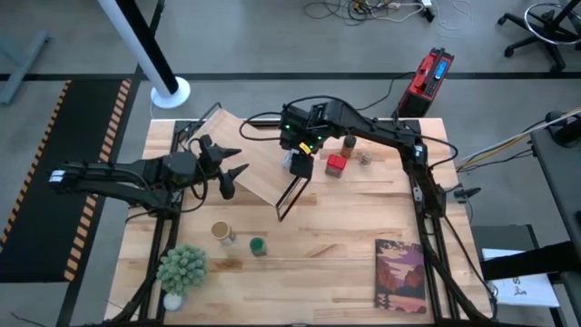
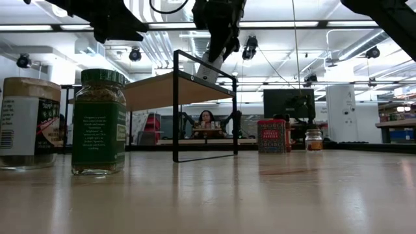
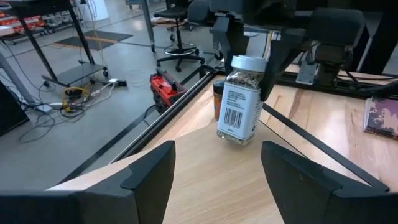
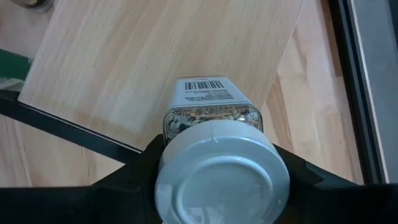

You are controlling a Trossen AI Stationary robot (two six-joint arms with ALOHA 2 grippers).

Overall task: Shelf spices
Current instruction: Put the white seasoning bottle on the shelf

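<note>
One clear white-lidded jar (image 3: pixel 241 99) clamped in right tool (image 4: pixel 214 163) over pale plank shelf (image 1: pixel 259 154); left tool (image 1: pixel 233 169) released.

We see a pale, smooth-grained wood shelf (image 4: pixel 168 56) with a thin matt black metal frame (image 2: pixel 205 110). The white-lidded jar (image 3: pixel 241 99) looks like clear glossy plastic or glass with a smooth plastic lid and paper label. The surface (image 1: pixel 345 245) is lighter varnished wood with a slight sheen. The red tin (image 2: pixel 272 136) looks like printed metal.
</note>
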